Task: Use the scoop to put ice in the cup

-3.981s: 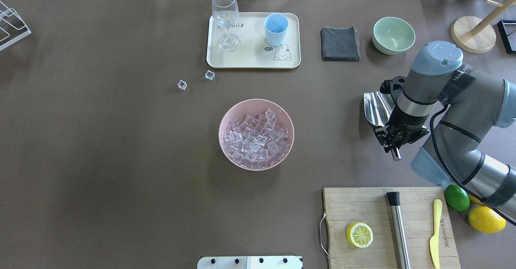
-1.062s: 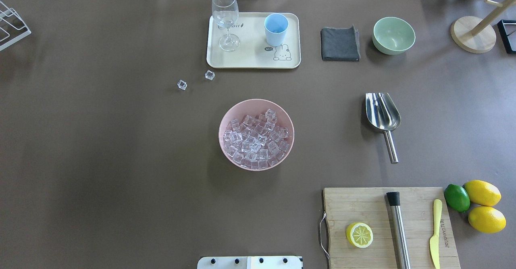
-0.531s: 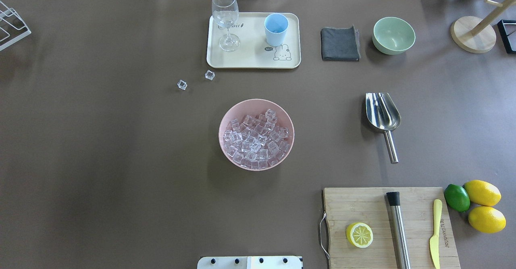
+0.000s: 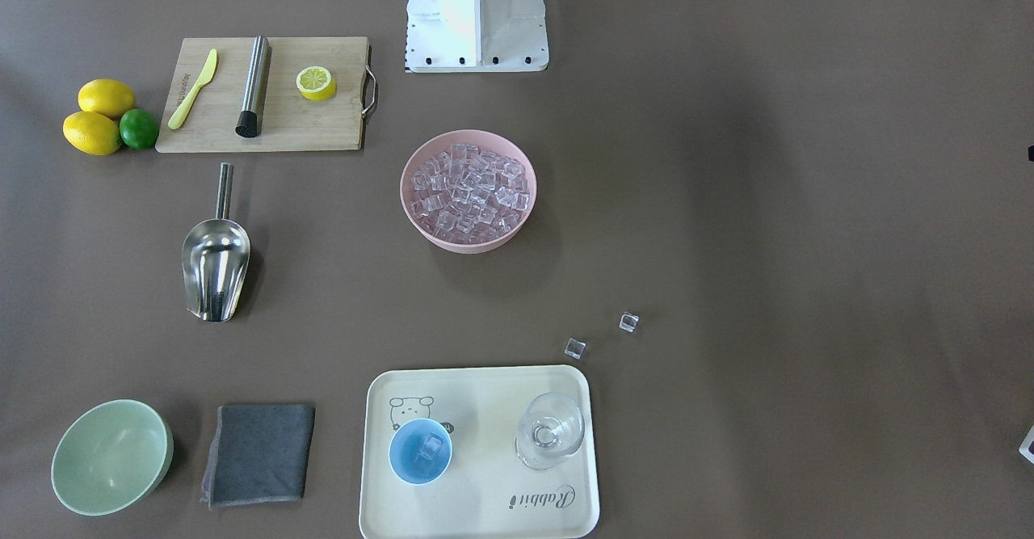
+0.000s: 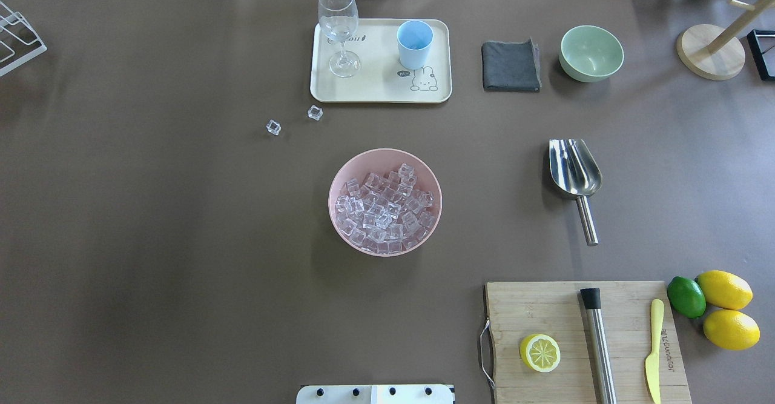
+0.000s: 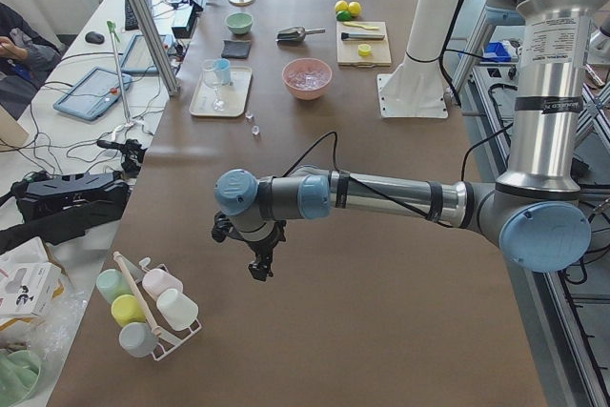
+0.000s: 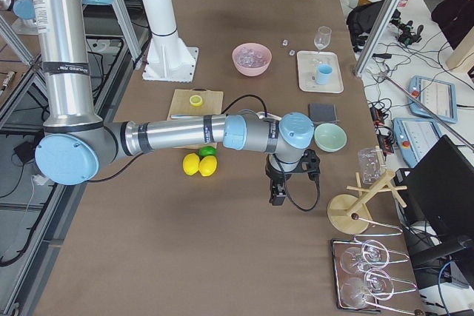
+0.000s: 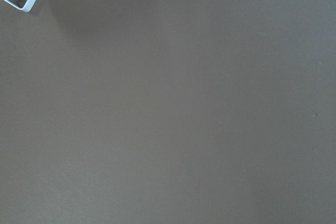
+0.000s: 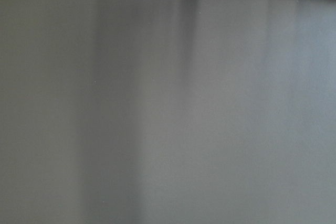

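Observation:
The steel scoop point(image 5: 574, 168) lies free on the table, right of the pink bowl point(image 5: 339, 180) full of ice point(image 5: 384, 207); it also shows in the front view point(image 4: 216, 268). Two loose ice cubes point(image 5: 273, 127) lie by the tray's near left corner. The light-blue cup point(image 5: 415, 43) stands on the tray, and the front view shows a clear cube inside the cup point(image 4: 420, 452). My left gripper point(image 6: 259, 269) hangs over the table's far left end, near a cup rack. My right gripper point(image 7: 277, 196) hangs over the far right end. I cannot tell whether either is open.
The cream tray point(image 5: 381, 92) also holds a wine glass point(image 5: 338, 22). A grey cloth point(image 5: 510, 65) and a green bowl point(image 5: 591, 52) lie to its right. A cutting board point(image 5: 563, 313) holds a half lemon, a steel cylinder and a yellow knife, with lemons point(image 5: 729, 328) beside it.
Four seconds ago my right gripper was at the scoop's handle; the arm has since left the overhead view and the scoop lies alone. Nothing has moved in the last second.

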